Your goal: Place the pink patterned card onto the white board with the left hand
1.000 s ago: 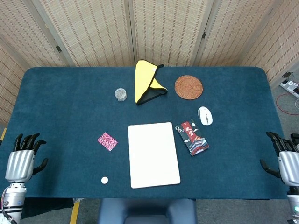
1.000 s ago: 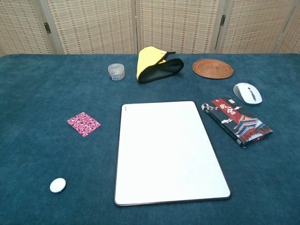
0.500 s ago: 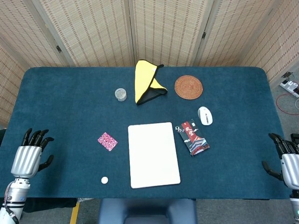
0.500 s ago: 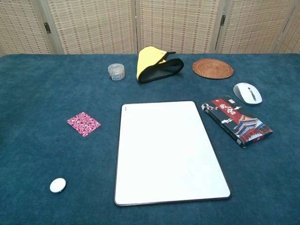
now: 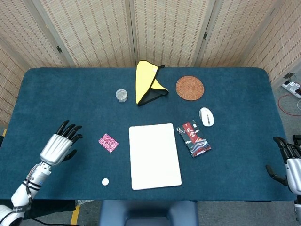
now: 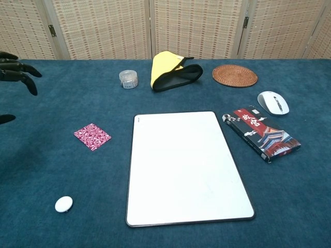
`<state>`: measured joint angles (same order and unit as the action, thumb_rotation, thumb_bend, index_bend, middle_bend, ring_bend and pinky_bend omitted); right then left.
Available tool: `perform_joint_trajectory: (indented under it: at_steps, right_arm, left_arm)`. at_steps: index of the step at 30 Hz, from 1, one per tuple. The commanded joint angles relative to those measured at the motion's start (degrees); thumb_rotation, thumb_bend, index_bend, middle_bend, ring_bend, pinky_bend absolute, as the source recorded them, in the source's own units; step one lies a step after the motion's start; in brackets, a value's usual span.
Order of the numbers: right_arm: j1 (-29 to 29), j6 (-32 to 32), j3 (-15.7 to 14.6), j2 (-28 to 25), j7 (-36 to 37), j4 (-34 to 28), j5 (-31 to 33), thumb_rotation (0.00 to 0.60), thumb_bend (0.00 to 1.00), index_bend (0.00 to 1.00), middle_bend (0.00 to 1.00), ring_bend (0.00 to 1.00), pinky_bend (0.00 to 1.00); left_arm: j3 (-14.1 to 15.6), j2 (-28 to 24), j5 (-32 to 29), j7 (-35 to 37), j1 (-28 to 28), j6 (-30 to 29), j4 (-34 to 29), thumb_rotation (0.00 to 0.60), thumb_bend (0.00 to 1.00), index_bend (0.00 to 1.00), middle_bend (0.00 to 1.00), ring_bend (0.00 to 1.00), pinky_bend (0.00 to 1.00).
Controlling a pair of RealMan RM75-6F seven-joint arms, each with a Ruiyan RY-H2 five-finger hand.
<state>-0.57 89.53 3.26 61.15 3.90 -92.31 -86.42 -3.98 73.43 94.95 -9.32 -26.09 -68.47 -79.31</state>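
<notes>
One left robot hand [image 5: 60, 144], fingers spread and empty, hovers near the pink patterned card [image 5: 108, 142] lying just left of the white board [image 5: 154, 156]; reaching and pinching it likely come next.

Bright, even overhead light, soft faint shadows, both views sharp, no glare.

left hand [image 6: 13, 72] mostly cut off at chest view's edge, right hand [image 5: 291, 162] cropped
</notes>
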Motion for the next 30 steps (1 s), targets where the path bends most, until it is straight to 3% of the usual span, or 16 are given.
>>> perform_joint_trajectory:
  at_steps: [1,9,24,30]
  right_arm:
    - [-0.24,0.20,-0.10,-0.14,-0.04,-0.12,0.01,0.600,0.31,0.10,0.16,0.21,0.16]
    - [-0.65,0.12,-0.29,0.31,0.16,0.35,0.34,0.600,0.31,0.10,0.16,0.21,0.16]
    - [-1.05,0.34,-0.11,-0.01,0.37,0.44,0.67,0.600,0.31,0.10,0.16,0.21,0.16]
    - [-1.38,0.52,-0.13,-0.22,0.44,0.36,0.87,0.600,0.31,0.10,0.16,0.21,0.16]
  left_arm:
    - [0.81,1.79,1.56,1.04,-3.41,3.80,3.27,0.600,0.35,0.33,0.15,0.13,0.05]
    - [1.98,4.76,1.50,-0.55,-8.35,10.64,7.37,0.600,0.35,0.28,0.13,0.10,0.01]
    - [2.62,7.96,0.54,-4.31,-15.49,18.88,9.02,0.600,0.35,0.21,0.12,0.08,0.00]
    - [2.41,8.49,-1.31,-5.07,-18.01,22.50,8.47,0.600,0.35,0.24,0.11,0.06,0.00]
